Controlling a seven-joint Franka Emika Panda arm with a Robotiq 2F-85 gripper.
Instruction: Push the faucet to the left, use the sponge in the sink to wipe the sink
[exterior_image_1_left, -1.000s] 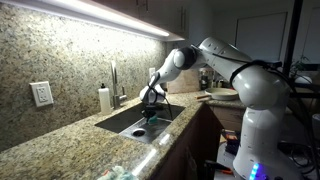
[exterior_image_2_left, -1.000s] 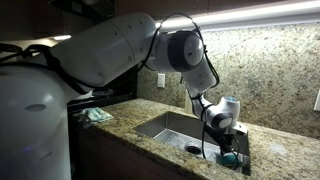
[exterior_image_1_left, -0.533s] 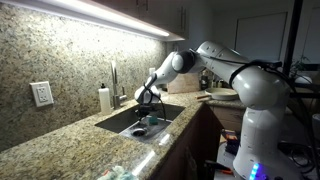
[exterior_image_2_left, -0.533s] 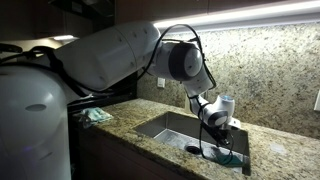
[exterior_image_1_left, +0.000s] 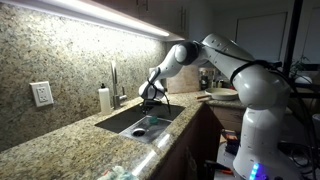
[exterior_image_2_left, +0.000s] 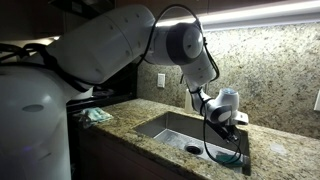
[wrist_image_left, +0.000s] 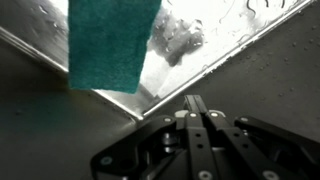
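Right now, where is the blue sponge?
In the wrist view the sponge sits at the upper left, down inside the sink. It is apart from the shut pincer, which is at the bottom middle.

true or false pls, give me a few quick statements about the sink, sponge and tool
1. The tool is shut with nothing between its fingers. True.
2. The sponge is clamped in the tool. False: it lies in the sink, apart from the tool.
3. A white soap bottle stands beside the faucet. True.
4. The sponge is yellow. False: it is teal.
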